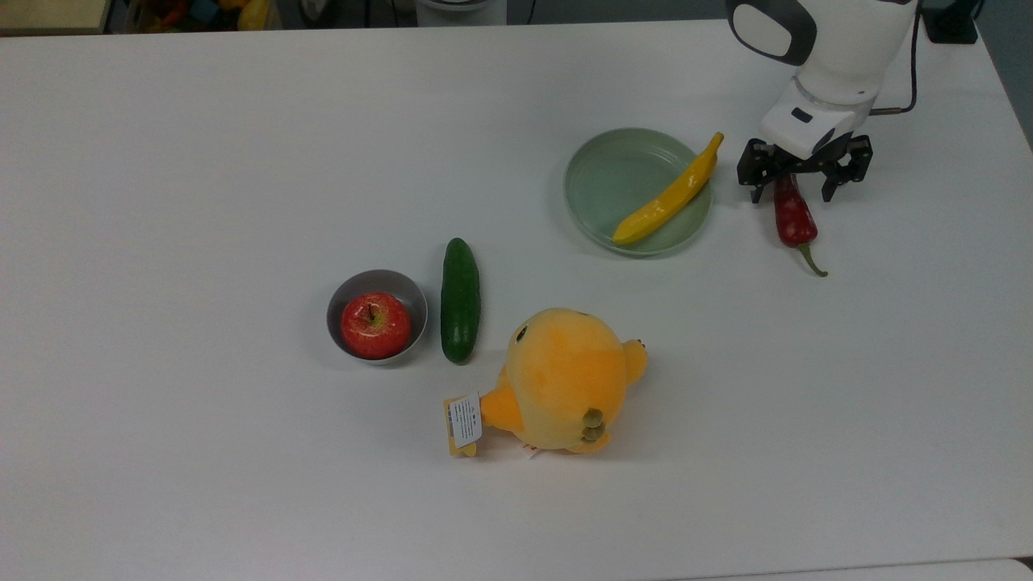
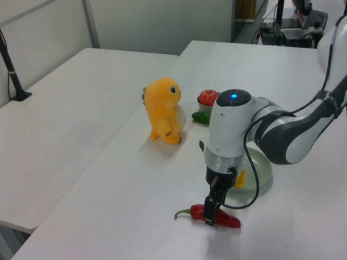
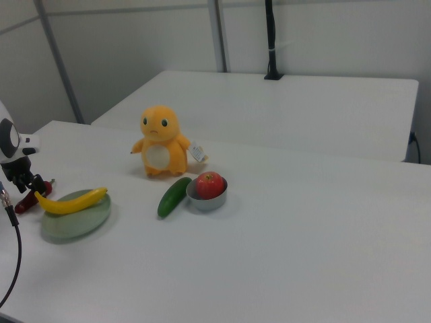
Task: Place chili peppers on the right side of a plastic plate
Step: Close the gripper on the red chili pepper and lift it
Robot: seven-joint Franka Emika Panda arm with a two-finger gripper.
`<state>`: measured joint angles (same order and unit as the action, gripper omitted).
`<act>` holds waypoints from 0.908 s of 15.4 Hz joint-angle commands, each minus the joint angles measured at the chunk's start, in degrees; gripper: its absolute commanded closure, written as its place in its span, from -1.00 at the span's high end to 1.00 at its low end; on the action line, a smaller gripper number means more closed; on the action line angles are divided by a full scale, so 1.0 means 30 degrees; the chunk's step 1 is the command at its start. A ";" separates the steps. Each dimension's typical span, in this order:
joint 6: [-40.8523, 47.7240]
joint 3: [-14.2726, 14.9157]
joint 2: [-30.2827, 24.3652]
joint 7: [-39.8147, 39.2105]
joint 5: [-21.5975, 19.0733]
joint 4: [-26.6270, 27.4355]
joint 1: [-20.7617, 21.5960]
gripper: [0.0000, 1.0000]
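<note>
Now the plastic plate [image 1: 601,173] holds 1 yellow fruit [image 1: 668,194]; gripper [image 1: 793,191] spread astride chili [image 1: 792,216].

In the left view the pincer [image 2: 211,212] points straight down over the dark red chili pepper [image 2: 221,218], which lies flat on the white bench [image 2: 135,189] with its green stem toward the left view's left. Just behind the arm sits the pale green plate [image 2: 261,174] holding a yellow fruit [image 2: 240,177]. Farther back stand an orange plush toy [image 2: 163,111], a red apple [image 2: 206,97] and a green cucumber [image 2: 202,116].
</note>
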<state>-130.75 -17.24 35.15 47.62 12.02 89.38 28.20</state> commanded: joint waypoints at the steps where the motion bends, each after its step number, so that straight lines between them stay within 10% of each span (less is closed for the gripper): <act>1: -0.0916 0.0326 0.0469 0.0502 0.0652 -0.0320 0.0387 -0.82; 14: -0.1065 0.0268 0.0472 0.0444 0.1004 -0.0726 0.0357 -0.99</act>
<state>-133.42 -17.24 36.33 47.63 13.49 89.27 28.28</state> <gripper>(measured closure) 0.612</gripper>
